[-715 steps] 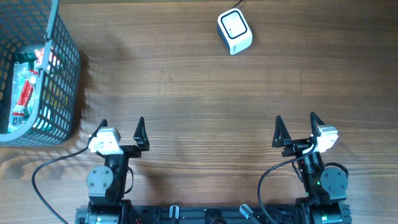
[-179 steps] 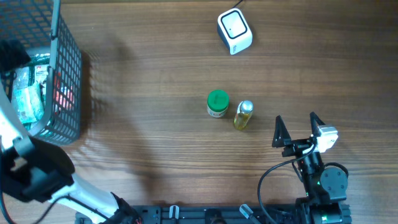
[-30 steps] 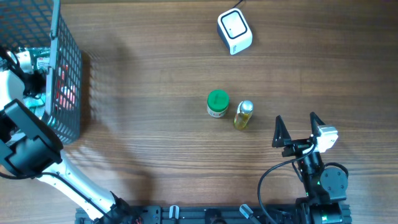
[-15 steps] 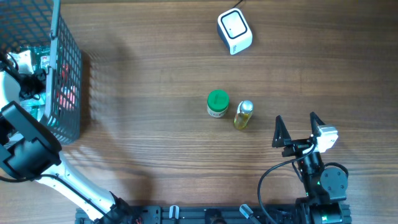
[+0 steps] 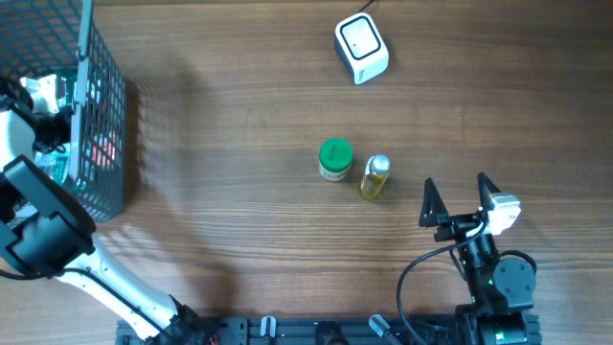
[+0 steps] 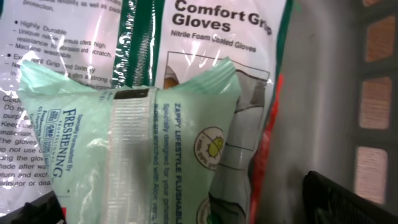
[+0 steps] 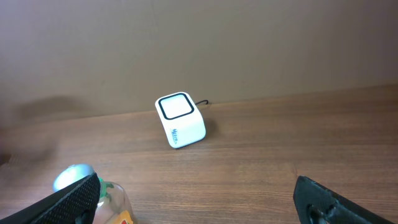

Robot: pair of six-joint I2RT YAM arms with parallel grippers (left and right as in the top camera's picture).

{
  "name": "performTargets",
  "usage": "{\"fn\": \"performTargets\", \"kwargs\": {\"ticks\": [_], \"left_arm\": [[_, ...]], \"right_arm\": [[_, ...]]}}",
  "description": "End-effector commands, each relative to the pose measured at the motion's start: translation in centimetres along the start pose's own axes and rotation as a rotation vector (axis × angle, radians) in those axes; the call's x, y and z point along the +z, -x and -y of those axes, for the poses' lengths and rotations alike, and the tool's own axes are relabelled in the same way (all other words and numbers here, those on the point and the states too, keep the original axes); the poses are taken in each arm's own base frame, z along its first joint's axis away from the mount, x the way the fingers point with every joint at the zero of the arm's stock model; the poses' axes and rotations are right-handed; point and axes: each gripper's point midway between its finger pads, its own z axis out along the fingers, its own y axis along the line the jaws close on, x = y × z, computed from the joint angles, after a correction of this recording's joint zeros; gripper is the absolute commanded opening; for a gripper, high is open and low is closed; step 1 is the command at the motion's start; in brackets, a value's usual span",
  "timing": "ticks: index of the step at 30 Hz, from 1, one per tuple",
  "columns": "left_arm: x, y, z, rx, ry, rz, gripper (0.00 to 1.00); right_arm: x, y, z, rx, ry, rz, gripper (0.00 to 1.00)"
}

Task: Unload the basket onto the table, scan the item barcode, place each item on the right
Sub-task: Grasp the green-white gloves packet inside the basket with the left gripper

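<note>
Basket location: the grey-blue wire-mesh basket (image 5: 101, 115) stands at the far-left edge of the brown wooden table (image 5: 239, 240). The black-and-white left arm (image 5: 38, 220) reaches into it from the near side.

Left gripper (image 6: 174, 193): released. In the left wrist view its dark fingers (image 6: 348, 199) sit at the two lower corners, spread wide and clamping nothing. The pale green plastic pack of flushable wipes (image 6: 155, 143) lies between and ahead of them on the basket floor. This pack rests on top of a white plastic package printed "Comfort Grip Gloves" (image 6: 205, 37). The grey basket wall with its square openings is at the right of that view.

Table centre: a small jar with a round green lid (image 5: 334, 158) stands just beside a small bottle of yellow liquid with a silver cap (image 5: 374, 176), the jar to the left. Both are well apart from the basket.

Scanner location: the white cube-shaped barcode scanner with a dark-framed square window (image 5: 361, 48) sits at the far edge of the table, beyond the jar and bottle, with a cable leading away behind it.

Right gripper (image 5: 456, 182): released and empty, parked at the near right edge, just right of the bottle. The right wrist view looks across the table at the scanner.
</note>
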Motion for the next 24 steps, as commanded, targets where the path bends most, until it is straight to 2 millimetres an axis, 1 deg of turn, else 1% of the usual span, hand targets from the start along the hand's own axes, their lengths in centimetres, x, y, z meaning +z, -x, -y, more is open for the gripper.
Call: {"fn": "performTargets", "kwargs": {"ticks": [1, 4, 6, 7, 8, 9, 10, 13, 16, 17, 19, 22, 24], "left_arm": [[6.9, -8.6, -0.8, -0.054, 0.014, -0.255, 0.87], [8.2, -10.1, -1.2, -0.06, 0.025, -0.297, 0.82], [8.6, -10.7, -1.4, -0.061, 0.035, -0.314, 0.79], [8.7, -10.8, -1.4, -0.062, 0.033, -0.317, 0.82], [8.8, -10.8, -1.4, -0.062, 0.031, -0.317, 0.89], [8.8, -10.6, -0.8, -0.066, 0.004, -0.308, 0.94], [8.6, -10.2, -0.4, -0.069, -0.019, -0.295, 0.96], [8.3, -9.5, 0.0, -0.067, -0.041, -0.267, 0.97], [8.2, -9.8, 0.4, -0.07, -0.051, -0.282, 1.0], [8.2, -9.9, 0.5, -0.071, -0.055, -0.287, 0.98], [8.4, -10.3, 0.8, -0.067, -0.053, -0.302, 0.92], [8.9, -11.5, 0.2, -0.053, 0.001, -0.344, 0.83], [9.8, -13.0, -0.9, -0.08, 0.086, -0.381, 0.81]], "right_arm": [[0.0, 0.2, 0.1, 0.007, -0.009, 0.01, 1.0], [0.0, 0.2, 0.1, 0.007, -0.009, 0.01, 1.0], [0.0, 0.2, 0.1, 0.007, -0.009, 0.01, 1.0], [0.0, 0.2, 0.1, 0.007, -0.009, 0.01, 1.0], [0.0, 0.2, 0.1, 0.007, -0.009, 0.01, 1.0], [0.0, 0.2, 0.1, 0.007, -0.009, 0.01, 1.0], [0.0, 0.2, 0.1, 0.007, -0.009, 0.01, 1.0], [0.0, 0.2, 0.1, 0.006, -0.009, 0.01, 1.0], [0.0, 0.2, 0.1, 0.007, -0.009, 0.01, 1.0], [0.0, 0.2, 0.1, 0.007, -0.009, 0.01, 1.0], [0.0, 0.2, 0.1, 0.007, -0.009, 0.01, 1.0], [0.0, 0.2, 0.1, 0.007, -0.009, 0.01, 1.0], [0.0, 0.2, 0.1, 0.007, -0.009, 0.01, 1.0]]}}
